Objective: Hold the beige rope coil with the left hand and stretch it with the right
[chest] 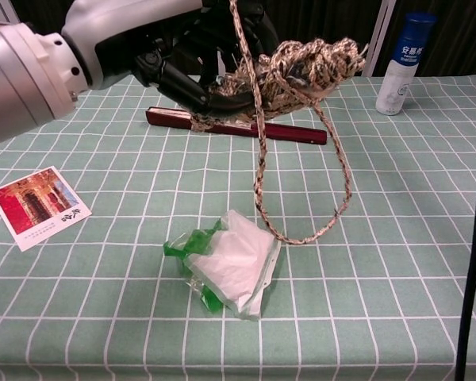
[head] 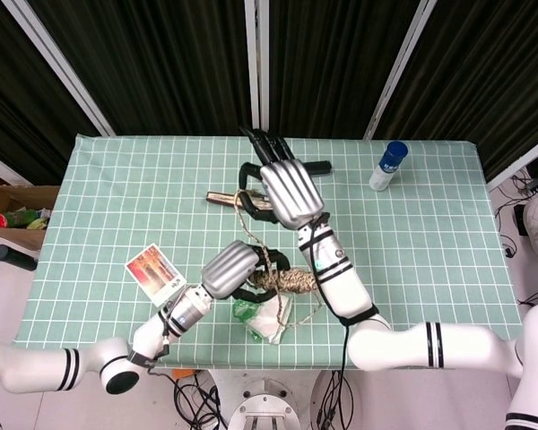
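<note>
My left hand is curled around the beige rope coil, gripping it and holding it up off the bench, near the front edge; in the chest view the dark fingers wrap under the bundle. A strand of rope runs from the coil up to my right hand, which sits farther back over the bench with its fingers closed on that strand. A loose loop of the same rope hangs down from the coil, its lowest point near a crumpled plastic bag with green on it. A dark red flat stick lies behind. A picture card lies to the left, and a white bottle with a blue cap stands at the far right.
</note>
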### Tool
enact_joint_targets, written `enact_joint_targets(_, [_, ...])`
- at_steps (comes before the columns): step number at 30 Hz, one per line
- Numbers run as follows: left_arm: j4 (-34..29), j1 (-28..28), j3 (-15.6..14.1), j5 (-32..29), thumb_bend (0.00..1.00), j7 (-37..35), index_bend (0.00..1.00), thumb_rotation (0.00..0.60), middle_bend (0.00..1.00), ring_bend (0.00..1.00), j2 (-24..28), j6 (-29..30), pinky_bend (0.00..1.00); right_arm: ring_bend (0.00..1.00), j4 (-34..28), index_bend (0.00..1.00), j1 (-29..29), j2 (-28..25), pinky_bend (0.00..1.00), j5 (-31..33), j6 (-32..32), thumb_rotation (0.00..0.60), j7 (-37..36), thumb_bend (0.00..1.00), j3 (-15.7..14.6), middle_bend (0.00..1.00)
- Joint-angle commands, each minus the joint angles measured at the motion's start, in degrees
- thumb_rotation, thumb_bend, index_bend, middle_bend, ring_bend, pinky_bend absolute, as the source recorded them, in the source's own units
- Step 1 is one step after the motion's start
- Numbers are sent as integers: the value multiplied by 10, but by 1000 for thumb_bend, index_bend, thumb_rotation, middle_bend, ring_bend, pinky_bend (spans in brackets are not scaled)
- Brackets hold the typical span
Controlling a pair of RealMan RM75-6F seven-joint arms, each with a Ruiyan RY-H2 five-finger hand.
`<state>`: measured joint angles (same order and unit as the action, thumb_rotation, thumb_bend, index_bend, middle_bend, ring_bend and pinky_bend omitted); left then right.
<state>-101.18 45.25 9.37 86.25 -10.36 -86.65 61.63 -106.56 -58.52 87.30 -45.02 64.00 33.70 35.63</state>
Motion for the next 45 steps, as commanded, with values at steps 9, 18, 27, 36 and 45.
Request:
enact_joint_targets(9, [24, -6, -17, 51, 488, -356, 754, 600, 762, 611, 51, 26, 667, 0, 20, 903, 25, -24, 0, 24, 22, 600, -66, 424, -22, 38])
enact_joint_targets(18, [63, -10, -10, 46, 490, -579, 756, 600, 767, 616, 52, 46, 668, 0, 9, 908, 78, -58, 0, -34, 27, 600, -137, 434, -72, 43])
enact_joint_targets(27, [69, -16, 0, 71, 491, -739, 760, 600, 770, 621, 65, 96, 670, 0, 21, 918, 142, -68, 0, -99, 41, 600, -211, 438, -139, 49])
enact_joint_targets(36, [60, -30, 18, 35, 491, -765, 761, 600, 770, 621, 75, 117, 670, 0, 45, 935, 199, -74, 0, -176, 57, 600, -286, 454, -193, 62])
enact_joint_targets(45, [17, -60, 62, -91, 491, -599, 761, 600, 770, 621, 48, 131, 671, 0, 63, 967, 247, -84, 0, -275, 100, 600, -307, 462, -244, 73])
